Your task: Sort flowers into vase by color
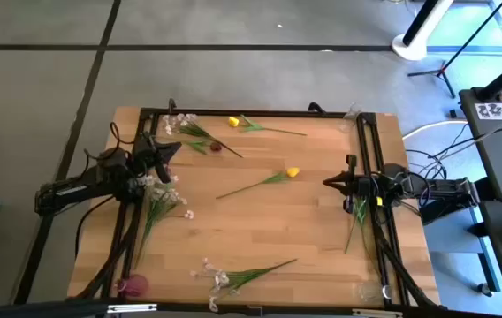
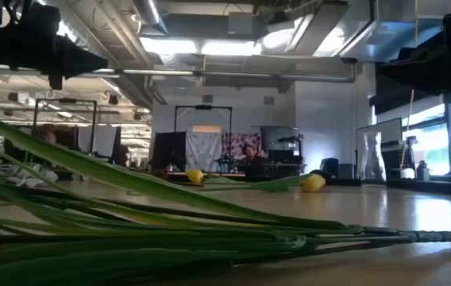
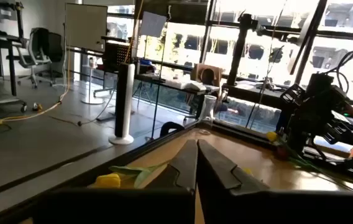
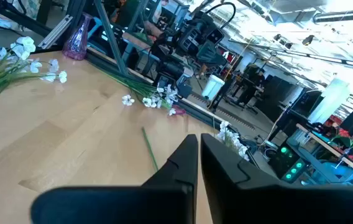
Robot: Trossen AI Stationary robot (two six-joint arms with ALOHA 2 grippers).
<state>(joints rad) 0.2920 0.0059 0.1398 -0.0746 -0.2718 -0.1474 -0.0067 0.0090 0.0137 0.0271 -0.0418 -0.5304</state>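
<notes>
My left gripper (image 1: 170,151) sits with its two dark fingers pressed together and nothing between them, hovering over the wooden table (image 1: 260,238) at its left edge. Just beside it lies a spray of tiny white-pink blossoms on thin green stems (image 1: 161,199), and a little beyond its tip a dark red tulip head (image 1: 216,147) and another white spray (image 1: 185,124). My right gripper (image 1: 330,183) is likewise closed and empty, pointing inward from the right side; the nearest flowers to it lie right under it, their green stems sticking out, with a yellow tulip on a long green stem (image 1: 288,173) farther ahead of its tip. A second yellow tulip (image 1: 233,121) lies farther off toward the far edge, and one more white-pink spray (image 1: 220,278) well away at the near edge. A pink glass vase (image 1: 133,285) stands at the near left corner and a clear glass vase (image 1: 353,114) at the far right corner.

I judge the sorting is barely begun: no flower is in a vase that I can see. The next move calls for opening one gripper and lowering it across a stem.

On the grey equipment right of the table there is dark writing on a white label, but I cannot read it.
</notes>
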